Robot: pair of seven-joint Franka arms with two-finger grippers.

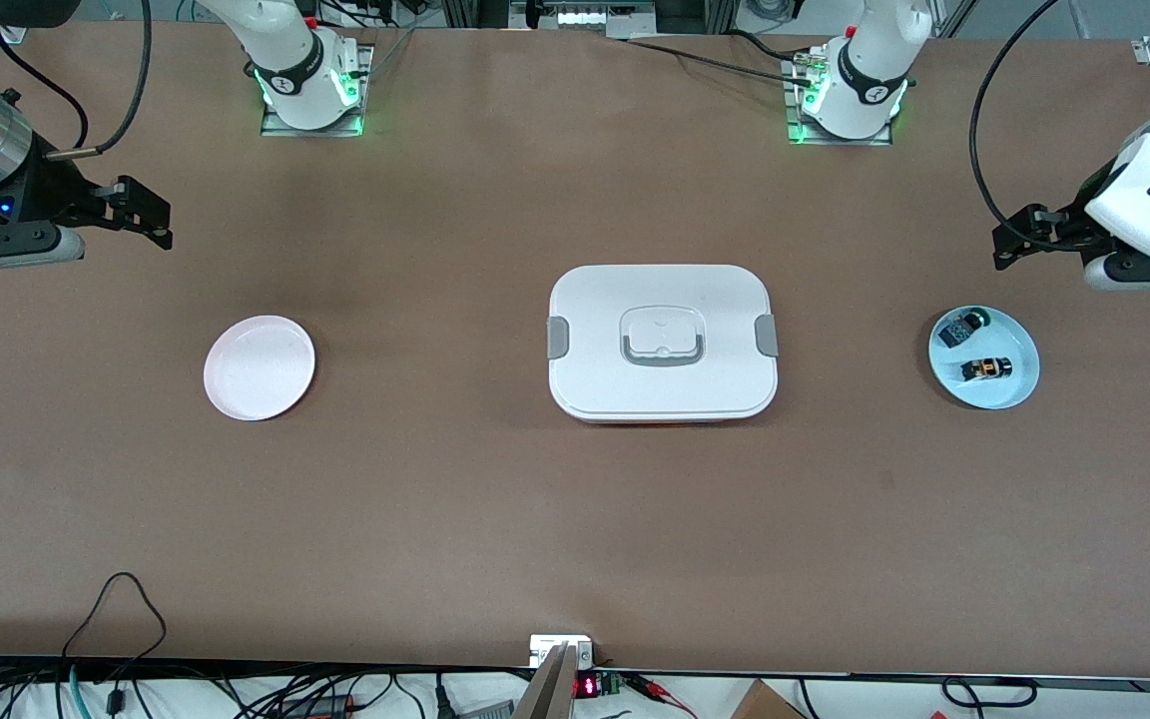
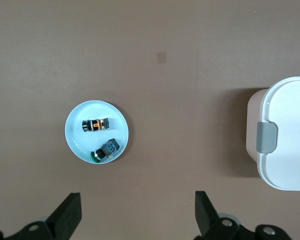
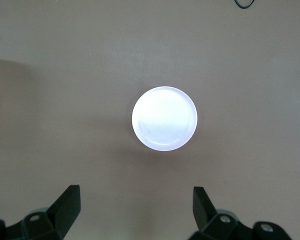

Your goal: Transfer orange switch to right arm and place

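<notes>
From my remote station I read the scene as follows. The orange switch [image 1: 987, 368] lies on its side in the pale blue plate [image 1: 1022, 384] toward the left arm's end of the table; no gripper touches it. In the same plate, just beside it and farther from the front camera, lies a second black switch with a green part [image 1: 963, 327]; the two sit close together but apart.

Left gripper [image 1: 1002, 246]: up in the air over bare table near the blue plate, well in from the table's edges; both fingers spread wide and holding nothing. The left wrist view confirms this — I see the two black fingertips [image 2: 70, 212] well apart, with the plate [image 2: 75, 140], the orange switch [image 2: 96, 124] and the green-part switch [image 2: 105, 150] below them on the brown table [image 2: 165, 100].

Right gripper [image 1: 161, 225]: up in the air over bare table at the right arm's end; fingers likewise spread wide and empty. Its wrist view shows the black fingertips [image 3: 67, 207] apart, with the white plate [image 3: 164, 118] below, nothing lying in it.

The white plate [image 1: 259, 367] lies toward the right arm's end; a white lidded box [image 1: 663, 343] with grey side clasps and a recessed handle sits between the two plates — well apart from each; its corner shows in the left wrist view [image 2: 285, 135].
</notes>
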